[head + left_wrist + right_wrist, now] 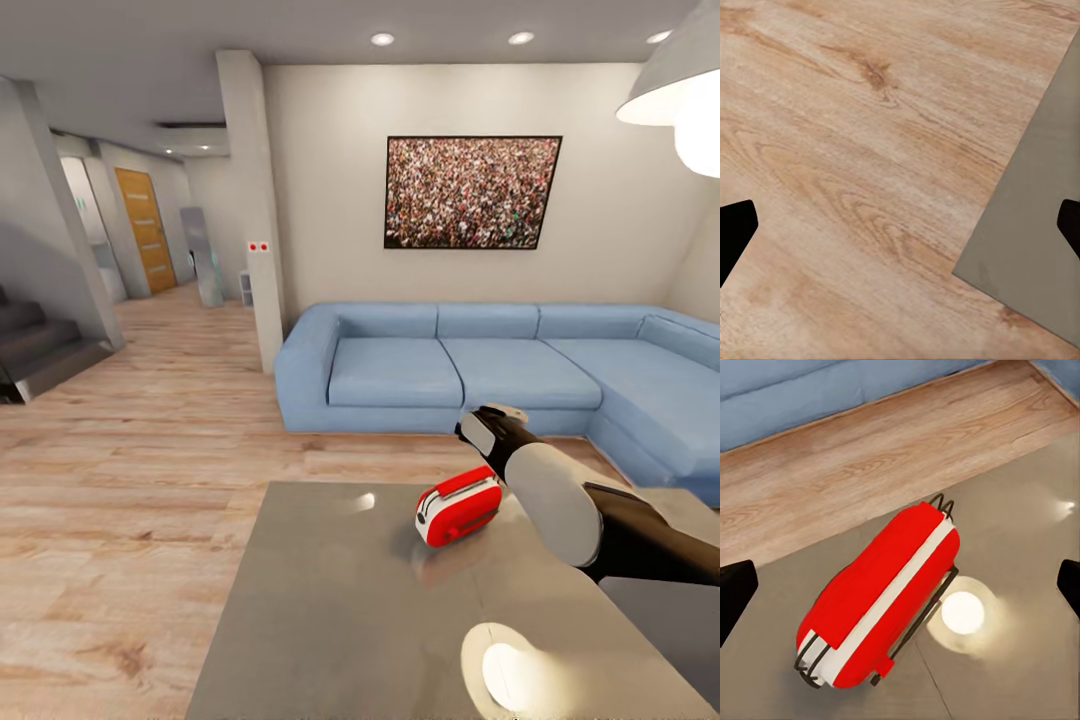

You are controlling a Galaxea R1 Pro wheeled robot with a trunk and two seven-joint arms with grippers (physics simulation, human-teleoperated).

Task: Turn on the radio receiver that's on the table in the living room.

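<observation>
Your right gripper (900, 585) hangs wide open above the radio (459, 509), which sits near the middle of the table's (330, 620) far edge. Your left gripper (900, 225) gapes wide over the floor (855, 150).

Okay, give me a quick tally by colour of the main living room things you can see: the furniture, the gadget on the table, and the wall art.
Red: 1, the small red toaster-shaped radio receiver
Blue: 1, the blue corner sofa
Grey: 1, the glossy grey low table
Multicoloured: 1, the framed crowd picture
Total: 4
</observation>
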